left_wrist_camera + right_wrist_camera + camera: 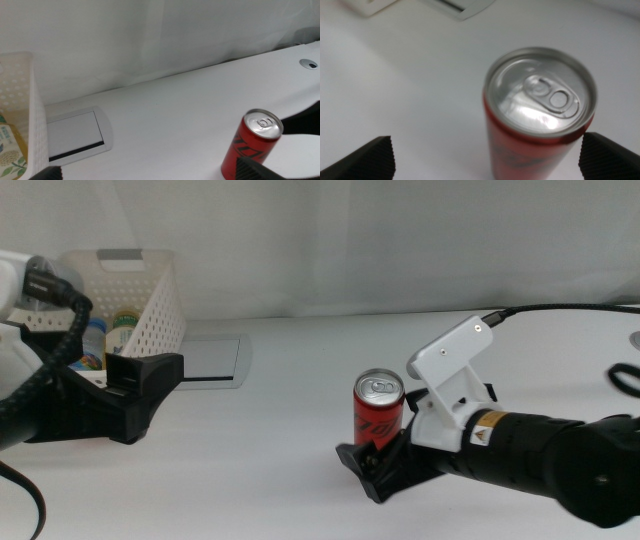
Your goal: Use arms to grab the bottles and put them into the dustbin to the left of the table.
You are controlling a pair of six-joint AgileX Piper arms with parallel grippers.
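Observation:
A red soda can [378, 412] stands upright on the white table [290, 470], right of the middle. My right gripper [372, 460] is open with one jaw on each side of the can; in the right wrist view the can [540, 110] stands between the two spread jaws, and the gripper [490, 162] does not touch it. The white dustbin [150, 305] stands at the far left and holds the yellow-liquid bottle [122, 330] and the blue-capped bottle [94, 342]. My left gripper [148, 392] is open and empty beside the dustbin. The can also shows in the left wrist view [254, 142].
The grey inset panel [210, 360] lies in the table right of the dustbin, also in the left wrist view [75, 132]. A white curtain closes off the back. A black cable loops [625, 378] at the far right edge.

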